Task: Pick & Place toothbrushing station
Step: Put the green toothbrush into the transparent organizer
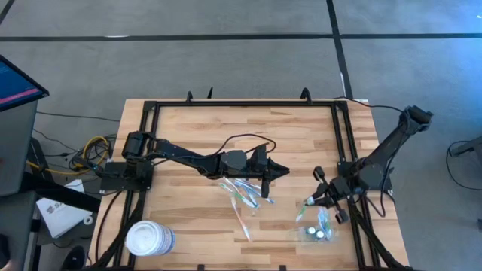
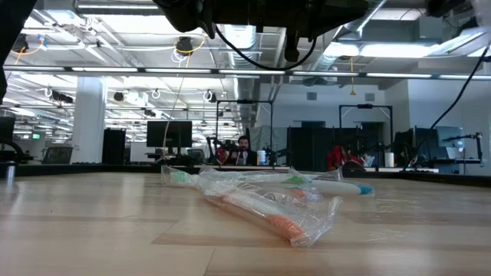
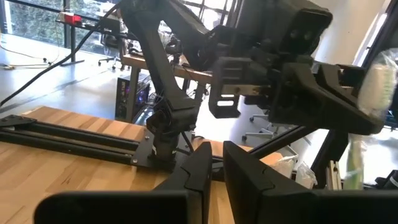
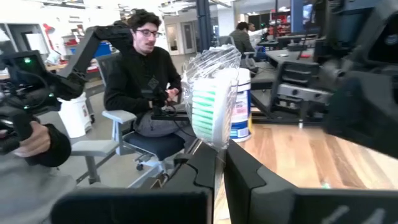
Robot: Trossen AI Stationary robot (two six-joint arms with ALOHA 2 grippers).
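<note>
Wood table (image 1: pixel 196 124): clear toothbrushing station (image 1: pixel 315 229) near right gripper (image 1: pixel 309 202), jaws pinching packaged toothbrush (image 4: pixel 208 109); left gripper (image 1: pixel 265 181) jaws closed.

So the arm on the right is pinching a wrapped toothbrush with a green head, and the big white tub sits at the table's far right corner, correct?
Nearly. The right gripper does pinch the wrapped toothbrush, but the high view shows the white tub at the table's near left corner, beside the left arm's base.
</note>
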